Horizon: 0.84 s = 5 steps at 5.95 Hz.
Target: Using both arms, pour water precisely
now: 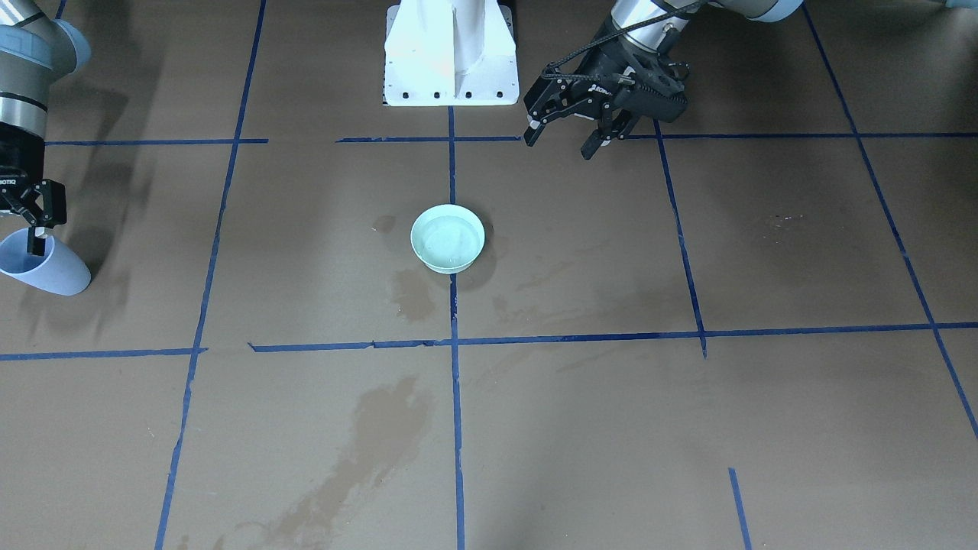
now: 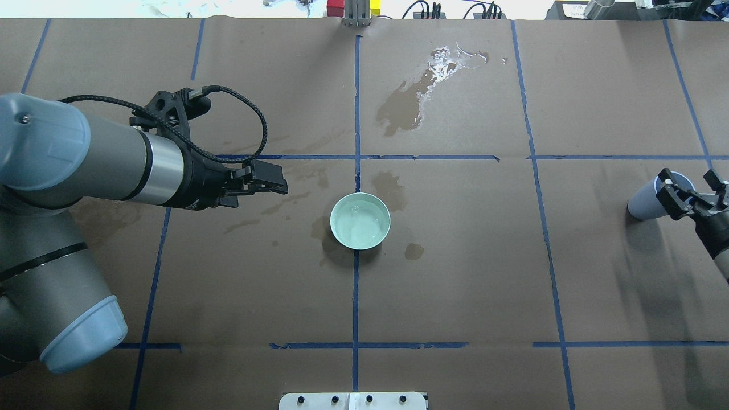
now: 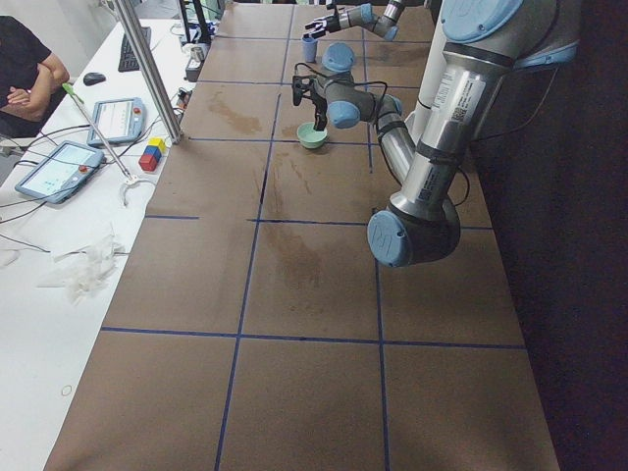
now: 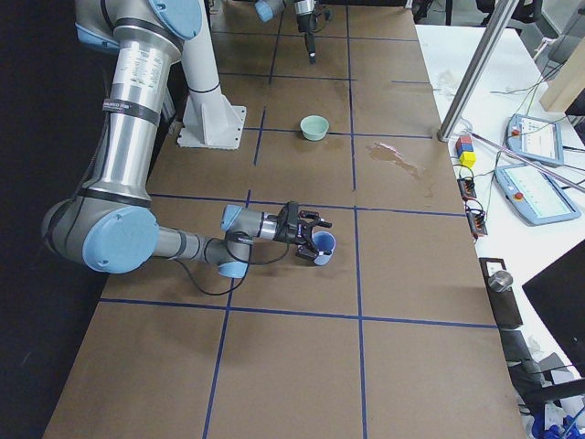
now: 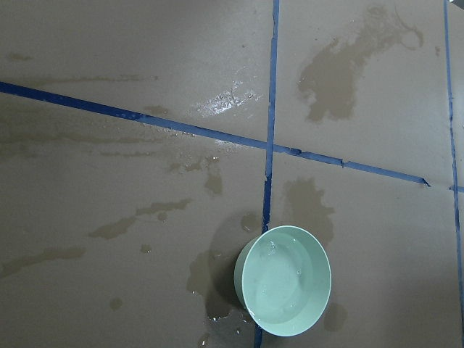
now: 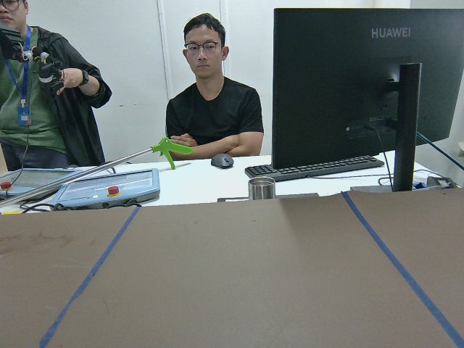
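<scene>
The thin blue cup (image 2: 644, 204) looks light and crushable, so I would hold it mid-wall — right gripper (image 2: 689, 187) straddles it, pinching or not I cannot tell, left gripper (image 1: 559, 147) wide, empty.

1. The pale green bowl (image 2: 360, 221) stands alone in the middle of the tabletop (image 2: 455, 273), with bare brown paper on every side.
2. The left tool (image 1: 558, 147), jaws apart, hangs near the bowl on the robot's left, beside it and not over it.
3. The right tool (image 2: 690, 185) and the blue cup (image 2: 642, 200) crowd the right end, well apart from the bowl, with a wide open stretch between.
4. The white pedestal (image 1: 451, 57) blocks the middle of the robot-side edge.
5. A metal post (image 4: 471, 78) stands at the operators' edge.
</scene>
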Each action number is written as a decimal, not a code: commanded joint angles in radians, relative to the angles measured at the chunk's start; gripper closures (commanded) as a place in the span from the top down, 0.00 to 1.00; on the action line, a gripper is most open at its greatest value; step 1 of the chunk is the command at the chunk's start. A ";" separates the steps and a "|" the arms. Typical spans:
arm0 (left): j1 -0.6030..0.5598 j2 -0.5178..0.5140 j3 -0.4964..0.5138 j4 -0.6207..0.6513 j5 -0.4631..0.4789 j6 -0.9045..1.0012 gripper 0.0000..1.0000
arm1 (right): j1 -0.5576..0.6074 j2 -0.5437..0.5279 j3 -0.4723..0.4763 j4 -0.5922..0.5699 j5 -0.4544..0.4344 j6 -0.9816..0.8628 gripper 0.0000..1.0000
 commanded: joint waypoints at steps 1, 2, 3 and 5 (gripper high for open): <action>0.022 -0.014 0.052 0.003 -0.006 0.000 1.00 | 0.129 -0.036 0.053 -0.002 0.183 -0.063 1.00; 0.052 -0.045 0.104 0.004 -0.005 0.000 1.00 | 0.252 -0.033 0.053 -0.008 0.348 -0.125 1.00; 0.058 -0.115 0.197 0.006 -0.003 0.000 1.00 | 0.358 -0.025 0.053 -0.019 0.502 -0.162 1.00; 0.087 -0.198 0.333 0.013 -0.003 0.003 1.00 | 0.616 -0.001 0.094 -0.173 0.825 -0.331 1.00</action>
